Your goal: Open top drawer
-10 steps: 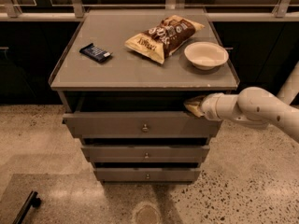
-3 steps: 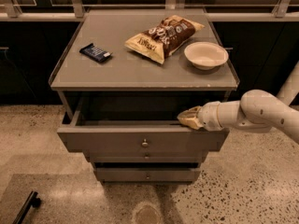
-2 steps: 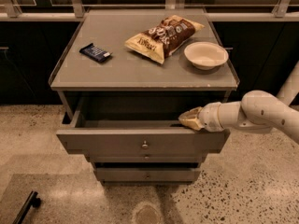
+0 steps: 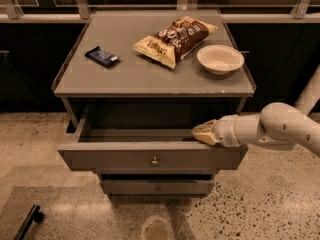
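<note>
The top drawer [image 4: 120, 159] is a wide grey drawer with a small round metal knob [image 4: 155, 161] at the centre of its front. It stands pulled out from the grey cabinet and its inside is dark. My gripper [image 4: 202, 133] comes in from the right on a white arm and rests at the drawer's upper front edge, right of centre, reaching just inside it.
A lower grey drawer [image 4: 157, 186] sits shut under the open one. On the cabinet top [image 4: 125, 74] lie a dark snack bar [image 4: 102, 56], a chip bag [image 4: 172, 39] and a white bowl [image 4: 220, 59]. A speckled floor surrounds the cabinet, with a dark bar [image 4: 27, 223] at bottom left.
The top drawer has slid out towards the camera since the earliest frame, and my gripper has come forward and down with its front edge. The items on top have not moved.
</note>
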Controlling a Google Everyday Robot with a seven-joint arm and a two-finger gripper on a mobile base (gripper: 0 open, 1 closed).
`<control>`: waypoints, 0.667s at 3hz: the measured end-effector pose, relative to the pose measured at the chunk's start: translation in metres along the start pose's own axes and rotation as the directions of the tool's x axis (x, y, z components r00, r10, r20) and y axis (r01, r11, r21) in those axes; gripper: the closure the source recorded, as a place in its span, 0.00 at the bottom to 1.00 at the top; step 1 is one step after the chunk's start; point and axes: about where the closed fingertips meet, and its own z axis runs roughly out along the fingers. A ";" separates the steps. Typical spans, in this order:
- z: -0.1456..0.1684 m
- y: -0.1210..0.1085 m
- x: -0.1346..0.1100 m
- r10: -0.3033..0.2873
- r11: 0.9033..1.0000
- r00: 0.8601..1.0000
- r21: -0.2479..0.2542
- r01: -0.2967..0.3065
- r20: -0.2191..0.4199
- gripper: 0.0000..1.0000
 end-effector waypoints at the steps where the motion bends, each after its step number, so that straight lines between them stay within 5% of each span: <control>1: -0.005 0.026 0.007 0.017 1.000 1.000 -0.021 -0.017 -0.003 1.00; 2: -0.006 0.026 0.005 0.017 1.000 1.000 -0.021 -0.018 -0.003 1.00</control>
